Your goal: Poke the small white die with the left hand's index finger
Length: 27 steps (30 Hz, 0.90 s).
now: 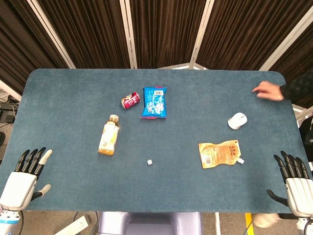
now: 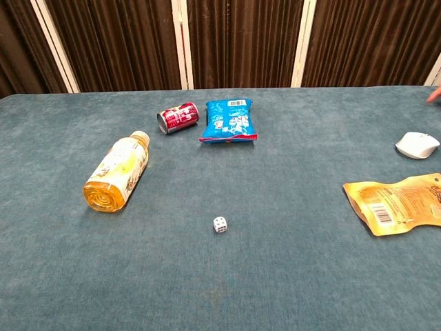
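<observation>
The small white die [image 1: 149, 162] [image 2: 220, 224] sits alone on the blue table, near the front middle. My left hand [image 1: 27, 175] hovers over the table's front left corner, fingers apart and holding nothing, far left of the die. At the front right corner my right hand [image 1: 295, 180] is likewise spread and empty. Neither hand appears in the chest view.
A yellow drink bottle [image 1: 108, 134] [image 2: 118, 172] lies on its side left of the die. A red can [image 1: 130, 100] and a blue snack bag [image 1: 154, 102] lie further back. An orange pouch [image 1: 220, 153] and a white mouse [image 1: 237, 120] are at the right. A person's hand [image 1: 268, 91] touches the far right edge.
</observation>
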Each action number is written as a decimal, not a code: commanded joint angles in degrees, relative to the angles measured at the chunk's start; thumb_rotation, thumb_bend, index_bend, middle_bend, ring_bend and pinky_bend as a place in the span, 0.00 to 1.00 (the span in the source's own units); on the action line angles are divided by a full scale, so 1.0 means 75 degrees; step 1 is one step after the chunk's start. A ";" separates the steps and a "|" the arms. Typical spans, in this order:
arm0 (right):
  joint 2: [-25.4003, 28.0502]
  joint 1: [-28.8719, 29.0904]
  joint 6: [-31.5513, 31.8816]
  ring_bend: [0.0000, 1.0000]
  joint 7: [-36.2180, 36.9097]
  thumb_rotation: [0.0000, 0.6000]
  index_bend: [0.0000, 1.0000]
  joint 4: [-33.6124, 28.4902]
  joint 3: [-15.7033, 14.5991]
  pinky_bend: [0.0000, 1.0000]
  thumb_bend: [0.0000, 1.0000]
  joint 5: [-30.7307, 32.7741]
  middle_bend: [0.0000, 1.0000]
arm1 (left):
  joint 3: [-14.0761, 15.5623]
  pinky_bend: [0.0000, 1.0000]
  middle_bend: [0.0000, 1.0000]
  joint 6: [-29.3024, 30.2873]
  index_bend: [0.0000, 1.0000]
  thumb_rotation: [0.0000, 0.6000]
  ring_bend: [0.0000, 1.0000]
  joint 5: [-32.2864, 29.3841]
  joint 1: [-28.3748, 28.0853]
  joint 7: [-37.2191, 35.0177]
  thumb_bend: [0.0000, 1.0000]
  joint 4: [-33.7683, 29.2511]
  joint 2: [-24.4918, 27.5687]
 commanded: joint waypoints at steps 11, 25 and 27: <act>0.0007 -0.0023 0.0029 0.00 -0.0009 1.00 0.06 -0.0035 0.0006 0.00 0.01 0.0015 0.00 | 0.0002 0.00 0.00 -0.0115 0.00 1.00 0.00 0.0019 -0.0069 0.0023 0.09 -0.0033 -0.0003; -0.0015 0.0101 -0.0253 0.00 0.0108 1.00 0.06 0.0057 0.0173 0.00 0.00 0.0398 0.00 | -0.0178 0.83 0.81 -0.1825 0.00 1.00 0.76 0.0709 -0.1475 0.0295 0.60 -0.0470 -0.0046; -0.0019 0.0121 -0.0289 0.00 0.0136 1.00 0.06 0.0077 0.0202 0.00 0.00 0.0454 0.00 | -0.0220 0.83 0.83 -0.2621 0.00 1.00 0.78 0.0490 -0.1841 0.0565 0.64 -0.0964 0.0116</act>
